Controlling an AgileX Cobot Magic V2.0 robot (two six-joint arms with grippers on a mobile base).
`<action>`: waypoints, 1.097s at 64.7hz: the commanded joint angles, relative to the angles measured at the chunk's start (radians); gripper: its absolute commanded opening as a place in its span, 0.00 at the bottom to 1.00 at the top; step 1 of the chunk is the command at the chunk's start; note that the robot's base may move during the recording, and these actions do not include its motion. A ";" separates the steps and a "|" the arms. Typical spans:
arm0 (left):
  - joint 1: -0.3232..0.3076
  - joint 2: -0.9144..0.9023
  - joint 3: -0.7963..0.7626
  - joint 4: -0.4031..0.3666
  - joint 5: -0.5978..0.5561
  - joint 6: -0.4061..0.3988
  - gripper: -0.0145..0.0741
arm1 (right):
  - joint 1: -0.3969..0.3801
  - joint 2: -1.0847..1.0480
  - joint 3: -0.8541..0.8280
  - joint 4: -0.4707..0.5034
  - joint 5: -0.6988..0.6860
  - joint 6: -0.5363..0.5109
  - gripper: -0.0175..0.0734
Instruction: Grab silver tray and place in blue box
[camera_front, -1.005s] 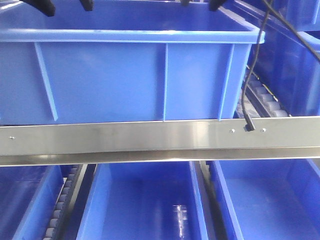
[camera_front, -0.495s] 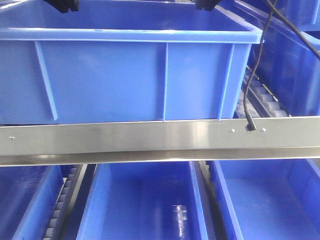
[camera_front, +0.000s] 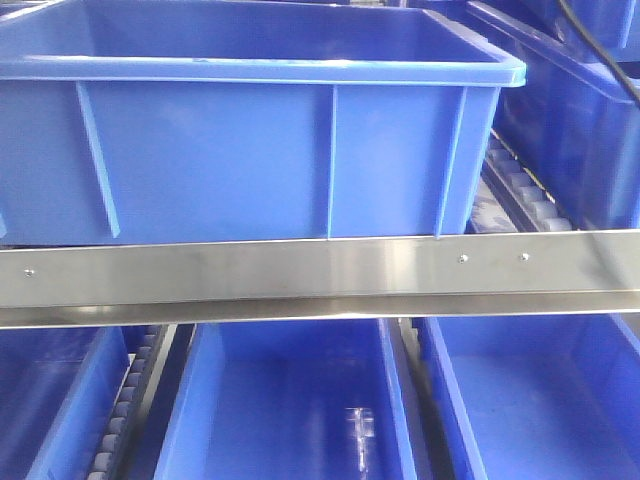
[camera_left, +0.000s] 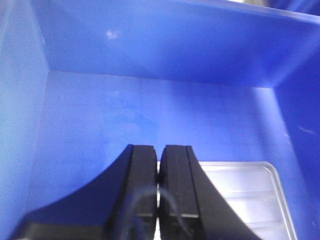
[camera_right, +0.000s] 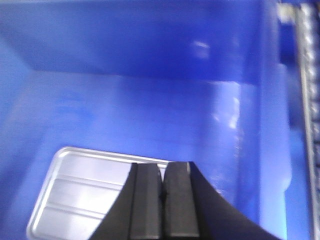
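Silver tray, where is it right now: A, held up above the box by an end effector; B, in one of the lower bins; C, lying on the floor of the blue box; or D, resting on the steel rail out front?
C: both wrist views show the silver tray lying flat on the blue box floor, ungripped.

Both hands partly hide the silver tray.

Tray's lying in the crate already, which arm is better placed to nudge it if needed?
Marginally right: its shut tool sits over the ribbed silver metal tray in the big blue plastic crate. Left tool hides it.
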 joint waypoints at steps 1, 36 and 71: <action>-0.001 -0.148 0.140 0.000 -0.338 -0.004 0.16 | -0.001 -0.152 0.151 -0.042 -0.273 -0.035 0.25; -0.001 -0.896 1.037 0.115 -0.670 -0.004 0.16 | -0.001 -0.887 1.065 -0.186 -0.631 -0.036 0.25; -0.001 -1.068 1.097 0.115 -0.670 -0.004 0.16 | -0.001 -1.008 1.192 -0.186 -0.614 -0.036 0.25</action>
